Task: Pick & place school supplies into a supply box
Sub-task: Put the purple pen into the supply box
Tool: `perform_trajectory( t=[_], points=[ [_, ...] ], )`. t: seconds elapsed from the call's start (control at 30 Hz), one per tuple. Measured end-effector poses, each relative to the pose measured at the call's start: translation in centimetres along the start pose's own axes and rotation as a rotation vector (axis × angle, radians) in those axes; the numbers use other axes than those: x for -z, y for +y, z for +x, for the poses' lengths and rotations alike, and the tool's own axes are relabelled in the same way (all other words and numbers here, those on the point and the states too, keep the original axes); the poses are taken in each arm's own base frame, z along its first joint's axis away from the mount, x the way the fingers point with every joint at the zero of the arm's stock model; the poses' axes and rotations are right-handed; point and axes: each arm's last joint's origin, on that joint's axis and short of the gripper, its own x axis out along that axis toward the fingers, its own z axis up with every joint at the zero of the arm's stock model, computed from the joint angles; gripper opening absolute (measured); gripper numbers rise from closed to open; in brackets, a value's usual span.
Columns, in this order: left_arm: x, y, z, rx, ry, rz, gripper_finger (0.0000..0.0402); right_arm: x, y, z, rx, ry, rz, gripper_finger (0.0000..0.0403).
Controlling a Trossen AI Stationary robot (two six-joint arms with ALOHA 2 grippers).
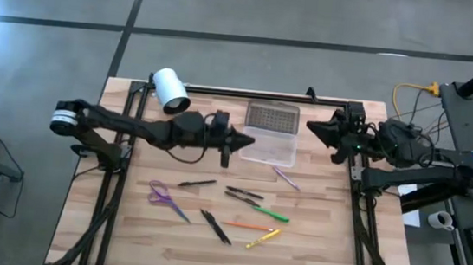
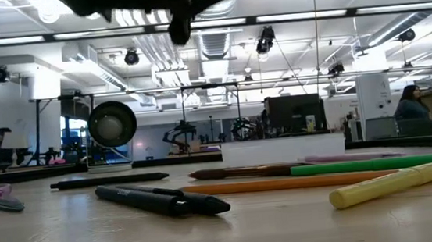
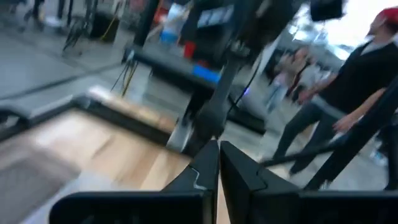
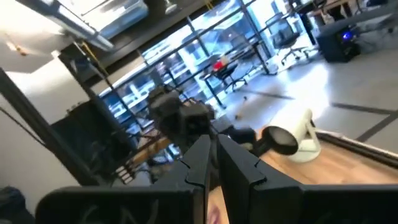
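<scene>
- While nothing is in hand yet, the left gripper (image 1: 245,138) hovers high over the back of the table with its jaws pressed together and empty, its tip just beside the supply box (image 1: 268,144).
- Across the table, the right gripper (image 1: 315,127) waits near the back right edge, jaws all but closed, holding nothing.
- That box sits at the back centre, clear tray towards the front, grey lid (image 1: 273,117) hinged away behind it, so it looks ready to receive.
- Every supply lies out on the wood in front: purple scissors (image 1: 162,196) to the left, a black pen (image 1: 197,183) near them, a second black pen (image 1: 244,192) at centre, a third black pen (image 1: 214,225) further forward.
- More colour: green pen (image 1: 270,212), orange pen (image 1: 247,226), yellow pen (image 1: 263,237), and a purple pen (image 1: 285,179) lying just in front of the box.
- My call for doing this well: open the jaws first, drop straight down, and close across a pen's middle, square to its length.
- Crowding is the catch: the central pens lie near each other, so a loner such as the purple pen looks the safer first pick.
- Off to the back left, a white lamp-like cylinder stands well clear of the box.
- Beyond the table, the left wrist view shows a person (image 3: 348,93) standing in the room.
</scene>
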Motion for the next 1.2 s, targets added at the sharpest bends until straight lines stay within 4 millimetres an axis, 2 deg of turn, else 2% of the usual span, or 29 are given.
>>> perform_trajectory(
  t=[0.1, 0.23, 0.43, 0.6, 0.73, 0.83, 0.93, 1.1, 1.2],
  points=[
    [-2.0, -1.0, 0.3, 0.048, -0.028, 0.002, 0.0, -0.3, 0.1, -0.2, -0.006, -0.021, 0.007, 0.0022],
    [-4.1, -1.9, 0.9, 0.047, 0.012, 0.076, 0.0, -0.5, 0.5, -0.7, -0.115, 0.02, -0.013, 0.0022],
    [-6.1, -2.1, 0.9, -0.207, 0.131, 0.155, 0.001, 0.0, 0.5, -0.2, -0.157, 0.087, 0.012, 0.0036],
    [-7.3, -2.7, 0.7, -0.225, 0.17, 0.2, 0.0055, 1.2, 0.2, 1.4, -0.123, 0.155, 0.014, 0.0084],
    [-7.3, -2.6, 0.5, -0.232, 0.19, 0.209, 0.01, 2.5, -0.3, 2.4, -0.093, 0.261, 0.03, 0.0139],
    [-6.9, -2.4, -0.1, -0.255, 0.255, 0.214, 0.0121, 2.8, -0.5, 2.5, -0.049, 0.337, 0.019, 0.0173],
    [-6.8, -2.2, -0.6, -0.276, 0.307, 0.214, 0.0126, 2.6, -0.8, 2.3, 0.049, 0.45, -0.028, 0.0193],
    [-6.9, -1.6, -1.2, -0.307, 0.341, 0.208, 0.0125, 2.3, -1.4, 1.8, 0.32, 0.668, -0.129, 0.0201],
    [-7.2, -0.6, -1.5, -0.347, 0.349, 0.192, 0.0124, 2.7, -1.9, 2.2, 0.438, 0.767, -0.196, 0.0201]
  ],
)
